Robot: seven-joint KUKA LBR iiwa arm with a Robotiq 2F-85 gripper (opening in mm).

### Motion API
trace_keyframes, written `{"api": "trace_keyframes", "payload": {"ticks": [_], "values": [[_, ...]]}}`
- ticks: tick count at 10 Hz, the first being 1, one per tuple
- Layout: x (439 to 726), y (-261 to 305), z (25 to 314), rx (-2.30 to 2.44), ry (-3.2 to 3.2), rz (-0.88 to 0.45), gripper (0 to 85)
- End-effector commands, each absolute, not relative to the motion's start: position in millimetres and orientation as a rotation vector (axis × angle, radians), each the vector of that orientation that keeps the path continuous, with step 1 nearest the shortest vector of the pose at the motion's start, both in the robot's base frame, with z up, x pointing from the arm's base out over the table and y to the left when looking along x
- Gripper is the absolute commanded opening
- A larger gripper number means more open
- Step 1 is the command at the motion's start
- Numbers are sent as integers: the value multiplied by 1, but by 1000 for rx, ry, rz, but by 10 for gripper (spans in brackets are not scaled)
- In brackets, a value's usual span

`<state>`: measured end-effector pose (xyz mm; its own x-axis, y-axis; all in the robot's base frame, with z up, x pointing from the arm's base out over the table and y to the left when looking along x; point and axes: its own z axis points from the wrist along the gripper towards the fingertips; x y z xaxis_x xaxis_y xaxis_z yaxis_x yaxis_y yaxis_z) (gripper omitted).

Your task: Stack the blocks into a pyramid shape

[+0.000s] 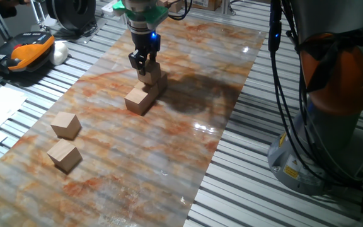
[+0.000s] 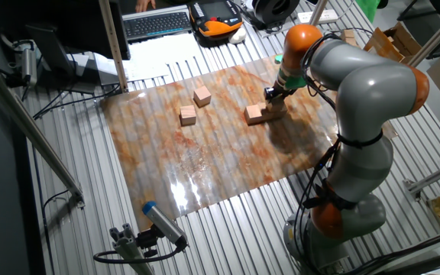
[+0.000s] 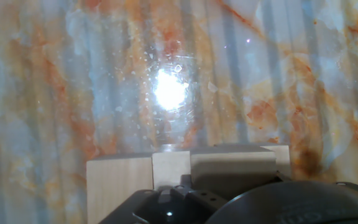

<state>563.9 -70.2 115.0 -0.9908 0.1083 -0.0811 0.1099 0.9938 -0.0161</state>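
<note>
Claw [image 1: 145, 68] narrow, gripping block [image 1: 150, 73] over base row [image 1: 140, 99] at counter [image 1: 188, 145] centre. Two spare blocks [image 1: 65, 125] lie close together, near left. Good placement: centre held block across seam between base blocks, lower squarely, release only once seated.

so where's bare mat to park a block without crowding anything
The near end of the mat, below the two loose blocks, is bare, as is the strip between them and the pile. It is crowded at the pile, where the gripper holds a block.
</note>
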Motion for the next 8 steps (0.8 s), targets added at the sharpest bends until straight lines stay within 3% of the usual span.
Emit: {"api": "trace_keyframes", "payload": {"ticks": [1, 8], "values": [[564, -69, 114, 176, 3051, -35, 680], [559, -72, 119, 183, 3055, -19, 680]]}}
